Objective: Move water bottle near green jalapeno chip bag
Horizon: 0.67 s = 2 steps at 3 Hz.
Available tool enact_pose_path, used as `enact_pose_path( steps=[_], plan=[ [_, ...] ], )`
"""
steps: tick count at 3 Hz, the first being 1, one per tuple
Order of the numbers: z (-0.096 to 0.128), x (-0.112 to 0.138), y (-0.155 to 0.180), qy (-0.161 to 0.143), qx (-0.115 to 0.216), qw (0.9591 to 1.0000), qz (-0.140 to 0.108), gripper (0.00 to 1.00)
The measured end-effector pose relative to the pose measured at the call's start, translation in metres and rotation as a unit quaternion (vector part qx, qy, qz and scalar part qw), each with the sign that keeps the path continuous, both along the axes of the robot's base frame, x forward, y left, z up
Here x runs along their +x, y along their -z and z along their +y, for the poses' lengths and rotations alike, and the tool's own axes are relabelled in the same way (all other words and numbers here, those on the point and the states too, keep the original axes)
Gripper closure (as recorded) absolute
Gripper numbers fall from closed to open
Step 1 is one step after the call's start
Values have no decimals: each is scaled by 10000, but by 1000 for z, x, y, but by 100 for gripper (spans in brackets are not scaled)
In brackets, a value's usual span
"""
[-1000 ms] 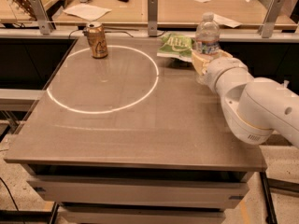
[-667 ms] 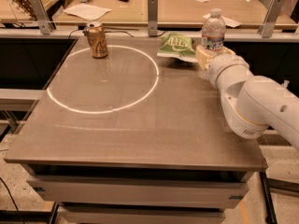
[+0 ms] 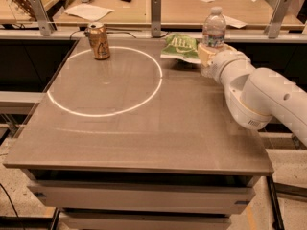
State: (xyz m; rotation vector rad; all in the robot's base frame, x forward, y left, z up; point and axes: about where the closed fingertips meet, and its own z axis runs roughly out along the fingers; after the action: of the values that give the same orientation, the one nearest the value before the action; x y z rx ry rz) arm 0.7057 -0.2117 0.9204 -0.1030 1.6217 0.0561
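We see the water bottle [image 3: 214, 27] standing upright at the upper right of the frame, near the far edge of the desk [image 3: 144, 138]. It is clear and ribbed, with a white cap and a label band; we cannot tell how much liquid is inside. Its lower part is hidden by the hand [image 3: 211, 57], which reaches in from the right on a bulky white arm [image 3: 261, 97] and grips the bottle. Just left of the bottle, beside the hand, lies the green jalapeno chip bag [image 3: 180, 46], flat and light green with a whitish edge. At the upper left a gold-brown can [image 3: 99, 41] stands upright on the rim of a white circle [image 3: 72, 110] marked on the desk, well apart from the bottle.
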Motion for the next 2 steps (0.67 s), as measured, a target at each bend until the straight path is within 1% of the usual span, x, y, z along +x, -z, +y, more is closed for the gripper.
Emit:
enact_pose_path(
  steps=[2],
  plan=[
    [2,21,19,-159,-15,9997,198,100]
  ],
)
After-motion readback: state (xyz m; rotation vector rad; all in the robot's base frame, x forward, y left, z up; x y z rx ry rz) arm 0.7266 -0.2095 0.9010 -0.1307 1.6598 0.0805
